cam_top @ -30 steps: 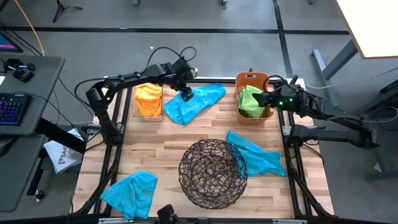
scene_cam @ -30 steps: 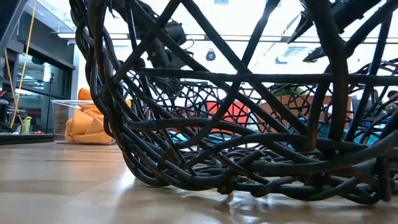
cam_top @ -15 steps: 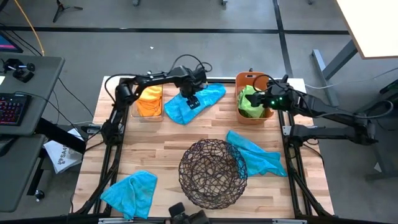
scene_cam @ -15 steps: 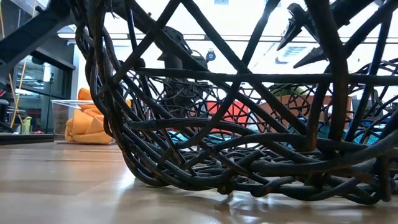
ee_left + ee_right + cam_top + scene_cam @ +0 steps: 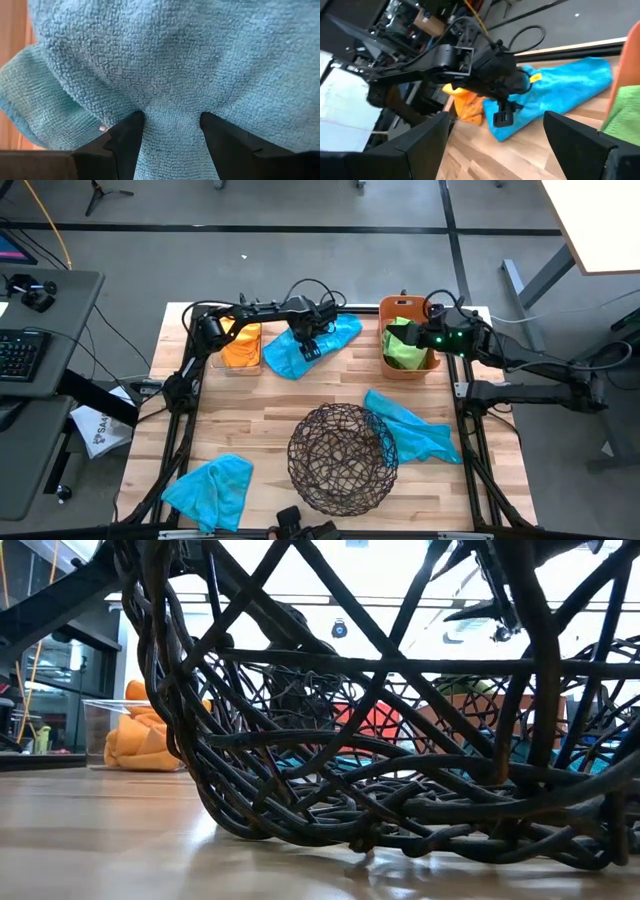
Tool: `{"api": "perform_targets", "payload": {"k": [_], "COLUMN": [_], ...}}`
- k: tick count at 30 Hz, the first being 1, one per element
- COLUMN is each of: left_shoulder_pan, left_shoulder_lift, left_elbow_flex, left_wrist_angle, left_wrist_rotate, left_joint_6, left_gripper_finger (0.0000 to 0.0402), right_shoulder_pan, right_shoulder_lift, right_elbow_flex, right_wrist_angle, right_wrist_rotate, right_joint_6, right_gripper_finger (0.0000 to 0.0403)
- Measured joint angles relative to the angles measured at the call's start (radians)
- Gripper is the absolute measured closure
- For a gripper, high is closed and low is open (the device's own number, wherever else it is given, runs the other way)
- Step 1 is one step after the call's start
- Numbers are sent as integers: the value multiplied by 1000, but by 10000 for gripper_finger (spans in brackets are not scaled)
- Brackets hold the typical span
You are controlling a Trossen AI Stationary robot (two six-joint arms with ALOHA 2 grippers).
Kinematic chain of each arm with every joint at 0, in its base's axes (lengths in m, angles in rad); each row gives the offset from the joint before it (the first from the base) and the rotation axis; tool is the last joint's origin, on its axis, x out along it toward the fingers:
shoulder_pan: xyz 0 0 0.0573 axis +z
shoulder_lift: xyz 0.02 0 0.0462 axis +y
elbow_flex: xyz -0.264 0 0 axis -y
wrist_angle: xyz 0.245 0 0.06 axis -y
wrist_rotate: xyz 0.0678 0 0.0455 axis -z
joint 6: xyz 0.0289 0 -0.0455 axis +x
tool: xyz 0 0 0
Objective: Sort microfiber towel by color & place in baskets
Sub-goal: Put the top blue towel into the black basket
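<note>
Clear bin (image 5: 239,345), upper left of the high view, contains an orange towel (image 5: 240,338). Salmon bin (image 5: 408,337), upper right, contains a green towel (image 5: 403,345). Wire bowl (image 5: 343,458), lower centre, appears unfilled. Left pincer (image 5: 310,345) presses half-open fingers into a blue towel (image 5: 312,343) on the counter (image 5: 250,415). Right pincer (image 5: 424,340) hovers fully spread over the salmon bin, gripping nothing.
</note>
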Motion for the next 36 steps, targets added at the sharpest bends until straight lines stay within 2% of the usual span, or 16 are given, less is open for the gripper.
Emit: {"api": "perform_targets", "payload": {"k": [4, 7, 9, 12, 14, 16, 19, 23, 31, 36], "left_shoulder_pan": [7, -1, -6, -8, -4, -4, -32, -44, -148, -249], "left_shoulder_lift": [-2, 0, 0, -1, -3, -4, -6, -45, -197, -320], "left_elbow_flex": [-1, -2, -2, -3, -3, -4, -4, -12, -9, -7], "left_wrist_angle": [4, -2, -10, -29, -53, -61, -68, -110, -119, -76], "left_wrist_rotate": [48, 47, 35, 22, 75, 122, 14, 15, 2, -46], "left_joint_6": [58, 97, 91, 55, 38, 14, -8, -78, -294, -338], "left_gripper_finger": [206, 232, 269, 346, 386, 390, 396, 400, 401, 401], "right_shoulder_pan": [5, 16, 27, 49, 69, 92, 126, 164, 202, 206], "right_shoulder_lift": [-18, -36, -55, -90, -117, -146, -189, -249, -337, -356], "right_elbow_flex": [0, 0, 0, 0, 0, 0, 0, 0, 0, 0], "right_wrist_angle": [-4, -5, -3, -4, -4, -5, -15, -36, -123, -156], "right_wrist_rotate": [-20, -19, -20, -19, -20, -20, -21, -21, -21, -21], "right_joint_6": [-4, 1, 1, 0, -18, -43, -69, -108, -198, -209], "right_gripper_finger": [82, 82, 82, 82, 82, 82, 82, 82, 82, 82]}}
